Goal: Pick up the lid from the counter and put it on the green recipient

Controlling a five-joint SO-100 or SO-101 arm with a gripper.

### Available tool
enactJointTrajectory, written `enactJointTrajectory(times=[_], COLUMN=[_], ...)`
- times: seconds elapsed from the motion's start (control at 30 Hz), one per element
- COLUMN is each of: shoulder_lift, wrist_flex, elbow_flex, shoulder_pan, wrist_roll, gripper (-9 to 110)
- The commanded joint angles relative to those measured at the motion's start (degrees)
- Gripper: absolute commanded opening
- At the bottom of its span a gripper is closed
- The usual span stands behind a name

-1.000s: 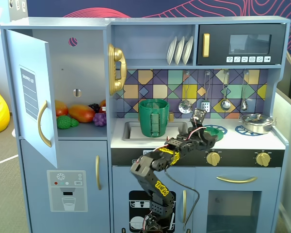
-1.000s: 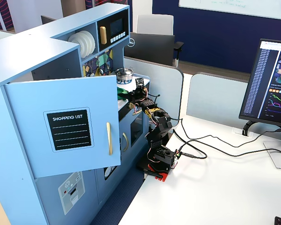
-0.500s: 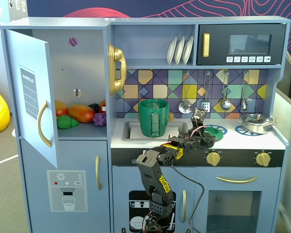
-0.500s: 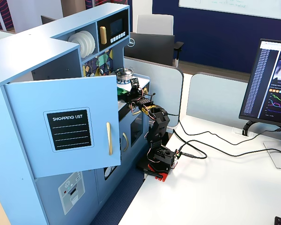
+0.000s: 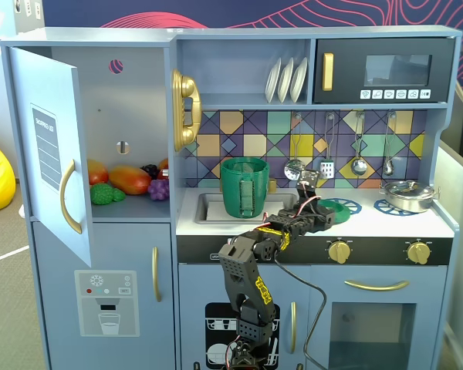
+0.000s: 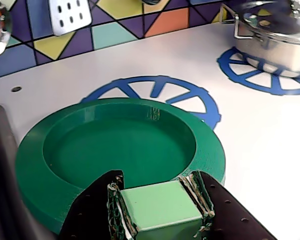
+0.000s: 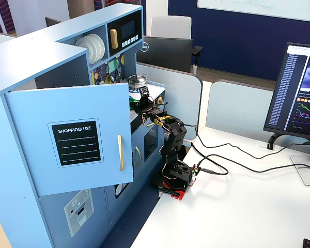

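The lid [image 6: 115, 145] is a dark green disc with a sunken middle and a light green square knob [image 6: 160, 200]. It sits over the left blue burner ring [image 6: 190, 97]; I cannot tell whether it touches the counter. My gripper [image 6: 162, 212] is shut on the knob, one pad on each side. In a fixed view the lid [image 5: 341, 206] is at the tip of my gripper [image 5: 322, 210]. The green recipient [image 5: 245, 187] stands upright and open in the sink, to the left of the lid. In the side fixed view the open door hides it.
A silver pot [image 5: 407, 194] with its lid sits on the right burner, also in the wrist view [image 6: 277, 30]. Utensils [image 5: 326, 166] hang on the tiled back wall. The fridge door [image 5: 50, 154] stands open at left. The sink edge [image 6: 0, 150] lies left of the lid.
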Motion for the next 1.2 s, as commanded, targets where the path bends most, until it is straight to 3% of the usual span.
enactJointTrajectory(times=[0.0,0.47,0.9,1.17], shoulder_lift=[4.1,5.4,7.2,7.1], wrist_flex=[-0.4,25.5,33.3,33.4], elbow_flex=[-9.1,-42.4,-44.4,-40.4], shoulder_pan=[-0.2,-9.1,-24.7,-27.4], wrist_roll=[0.1,4.2,0.4,-1.2], gripper=[0,0,0,0])
